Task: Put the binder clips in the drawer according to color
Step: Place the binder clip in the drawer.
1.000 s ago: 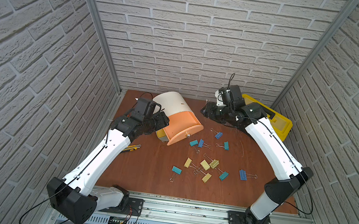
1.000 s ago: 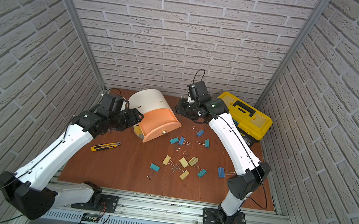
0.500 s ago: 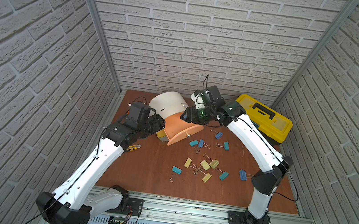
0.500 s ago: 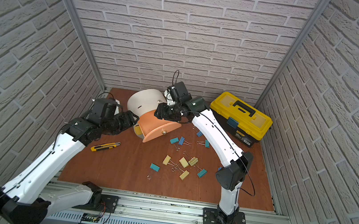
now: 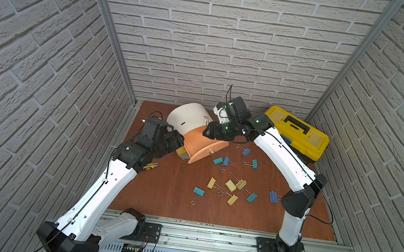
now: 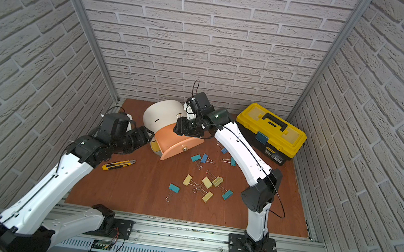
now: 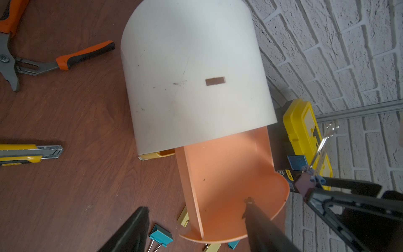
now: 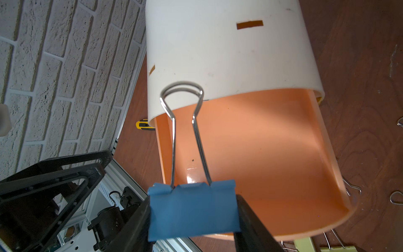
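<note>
Right gripper is clamped on the body of a blue folded-metal binder clip. The clip's silver wire handles point ahead at the white drum-shaped cabinet.

Cabinet sits at 11 o'clock on the brown wooden table. Its peach top drawer is pulled well out toward 4 o'clock, small brass knob on the front. The yellow drawer under it is out a crack.

In both top views the held clip hangs at the peach drawer's 12 o'clock edge. Can't tell if it's over the tray or just outside the rim.

Left gripper is at the drawer's 9 o'clock side with jaws spread wide and gripping nothing. The drawer's side wall runs beyond the fingertips; no contact.

Loose binder clips in blue, teal and pale yellow are scattered from table centre out to 3 o'clock, all on the wood.

Yellow-and-black toolbox is at 2 o'clock. Yellow utility knife is at 9 o'clock. Orange-handled pliers show only in the left wrist view.
</note>
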